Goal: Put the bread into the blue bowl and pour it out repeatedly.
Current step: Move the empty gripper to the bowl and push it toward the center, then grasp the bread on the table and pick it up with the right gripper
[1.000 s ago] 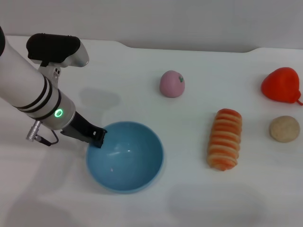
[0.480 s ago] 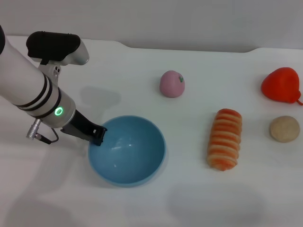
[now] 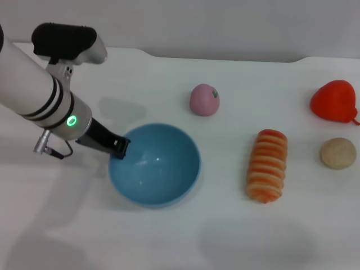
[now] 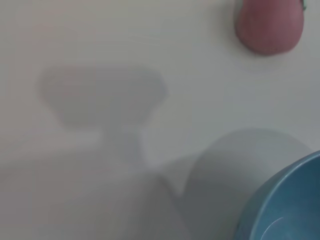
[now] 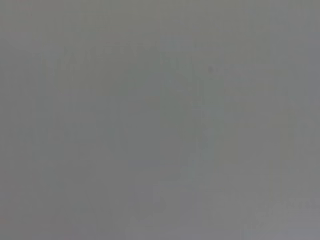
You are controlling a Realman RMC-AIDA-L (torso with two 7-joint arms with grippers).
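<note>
The blue bowl (image 3: 154, 165) is at the left centre of the white table, empty, with its glossy inside showing. My left gripper (image 3: 119, 149) is shut on the bowl's left rim, and the white arm reaches in from the left. In the left wrist view only an edge of the blue bowl (image 4: 287, 202) shows. The bread (image 3: 267, 165), a ribbed orange and cream loaf, lies on the table to the right of the bowl, apart from it. My right gripper is out of view; the right wrist view shows plain grey.
A pink round toy fruit (image 3: 204, 100) sits behind the bowl, also seen as the pink fruit (image 4: 270, 25) in the left wrist view. A red toy (image 3: 334, 101) and a small beige ball (image 3: 338, 153) are at the far right. The table's back edge (image 3: 225, 58) runs along a grey wall.
The left gripper has carried the bowl a little away from me and to the right, by its rim. The bread and the other toys have not moved.
</note>
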